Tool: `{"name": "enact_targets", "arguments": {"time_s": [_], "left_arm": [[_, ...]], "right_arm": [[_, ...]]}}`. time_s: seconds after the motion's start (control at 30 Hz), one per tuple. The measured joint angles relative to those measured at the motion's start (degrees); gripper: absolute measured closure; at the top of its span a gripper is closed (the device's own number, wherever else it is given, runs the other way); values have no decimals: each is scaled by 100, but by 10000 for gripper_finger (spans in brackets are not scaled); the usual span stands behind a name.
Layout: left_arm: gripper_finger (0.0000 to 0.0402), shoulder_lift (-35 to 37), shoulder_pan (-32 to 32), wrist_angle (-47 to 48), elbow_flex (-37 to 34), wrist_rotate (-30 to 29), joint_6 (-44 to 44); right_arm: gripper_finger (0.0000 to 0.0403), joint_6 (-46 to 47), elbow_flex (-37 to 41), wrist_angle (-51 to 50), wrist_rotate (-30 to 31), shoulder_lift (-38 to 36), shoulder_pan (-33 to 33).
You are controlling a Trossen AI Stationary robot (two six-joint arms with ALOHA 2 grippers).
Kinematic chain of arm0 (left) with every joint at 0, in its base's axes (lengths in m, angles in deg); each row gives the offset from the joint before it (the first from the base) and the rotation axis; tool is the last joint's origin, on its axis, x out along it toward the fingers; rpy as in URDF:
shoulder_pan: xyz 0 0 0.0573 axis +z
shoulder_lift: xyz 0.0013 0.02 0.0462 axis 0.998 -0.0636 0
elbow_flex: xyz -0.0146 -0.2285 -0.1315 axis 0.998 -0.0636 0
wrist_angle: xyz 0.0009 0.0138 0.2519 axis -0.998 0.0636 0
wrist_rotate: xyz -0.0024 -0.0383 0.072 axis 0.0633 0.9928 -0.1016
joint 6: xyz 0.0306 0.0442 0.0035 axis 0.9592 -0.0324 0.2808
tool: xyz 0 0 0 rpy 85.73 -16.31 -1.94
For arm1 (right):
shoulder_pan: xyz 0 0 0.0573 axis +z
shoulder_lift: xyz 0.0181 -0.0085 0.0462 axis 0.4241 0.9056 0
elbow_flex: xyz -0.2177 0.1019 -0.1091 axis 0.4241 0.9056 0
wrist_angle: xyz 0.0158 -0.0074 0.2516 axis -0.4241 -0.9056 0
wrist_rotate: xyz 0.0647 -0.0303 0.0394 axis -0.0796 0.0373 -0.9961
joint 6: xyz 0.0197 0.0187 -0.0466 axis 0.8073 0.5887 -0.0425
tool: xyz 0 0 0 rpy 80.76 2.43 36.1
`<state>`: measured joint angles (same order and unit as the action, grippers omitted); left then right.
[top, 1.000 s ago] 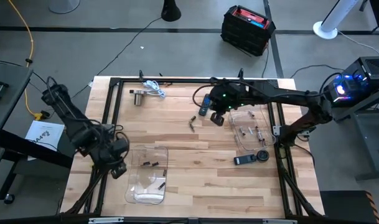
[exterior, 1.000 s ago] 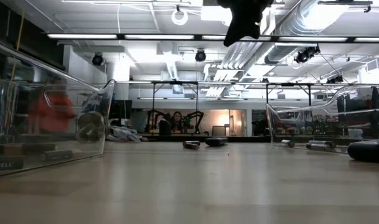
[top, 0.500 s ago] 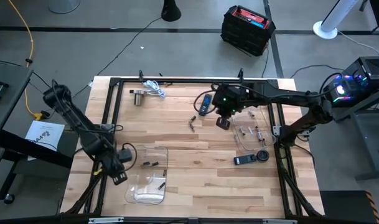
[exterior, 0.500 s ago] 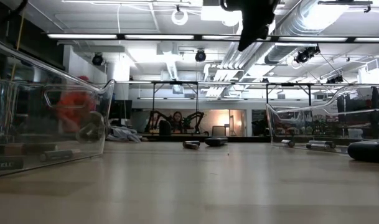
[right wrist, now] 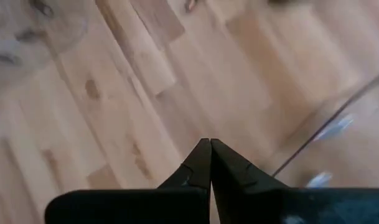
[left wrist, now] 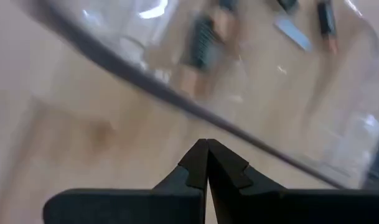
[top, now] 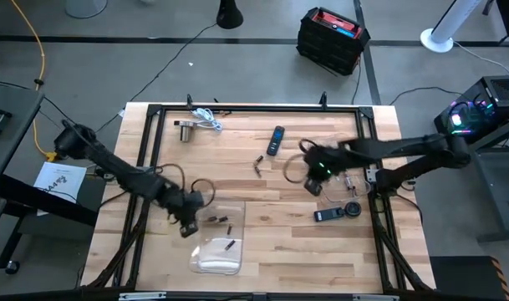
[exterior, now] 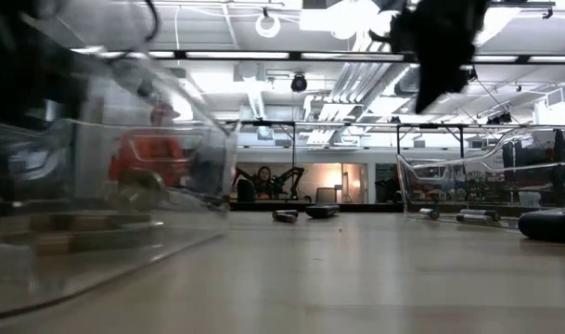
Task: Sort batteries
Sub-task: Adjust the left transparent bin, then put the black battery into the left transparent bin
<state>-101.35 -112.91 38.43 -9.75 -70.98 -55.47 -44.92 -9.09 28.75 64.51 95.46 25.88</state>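
A robotics lab or workshop is indicated by a pale wooden plank tabletop [top: 262, 242] framed in black metal rails, set on a bare grey concrete floor [top: 154, 50] strewn with cables. A black equipment case with a red inside [top: 332, 35] is seen on that floor. Exposed silver ceiling ducts [exterior: 505, 28], strip lights [exterior: 263, 55] and further black metal rigs [exterior: 263, 148] are shown in the open hall behind.

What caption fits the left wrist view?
Shut left gripper at the wall of a clear tray holding batteries.
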Motion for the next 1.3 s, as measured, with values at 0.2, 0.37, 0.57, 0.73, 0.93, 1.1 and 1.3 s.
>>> {"name": "enact_targets", "arguments": {"time_s": [0.2,0.37,0.57,0.73,0.93,1.1,1.3], "left_arm": [[401,-236,1273,-698,116,257,1105],[401,-191,2003,604,868,512,2176],[401,-141,2824,1599,2096,-11,3515],[401,-709,3851,806,3021,-402,4726],[383,-2469,4438,998,4199,-54,5149],[326,-3720,4367,1349,5009,-18,5239],[241,-4599,4413,1349,5716,-63,4670]], "right_arm": [[403,2263,1517,1191,37,-1055,915],[403,3114,1750,1322,725,-1340,1618],[403,3289,1735,1602,1266,-1297,1960],[403,3268,1752,2068,1576,-1181,2001],[403,3135,1750,2446,1719,-1185,1986],[403,3131,1750,2788,1964,-1187,2068],[403,3109,1565,2868,2701,-1189,2394]]}}
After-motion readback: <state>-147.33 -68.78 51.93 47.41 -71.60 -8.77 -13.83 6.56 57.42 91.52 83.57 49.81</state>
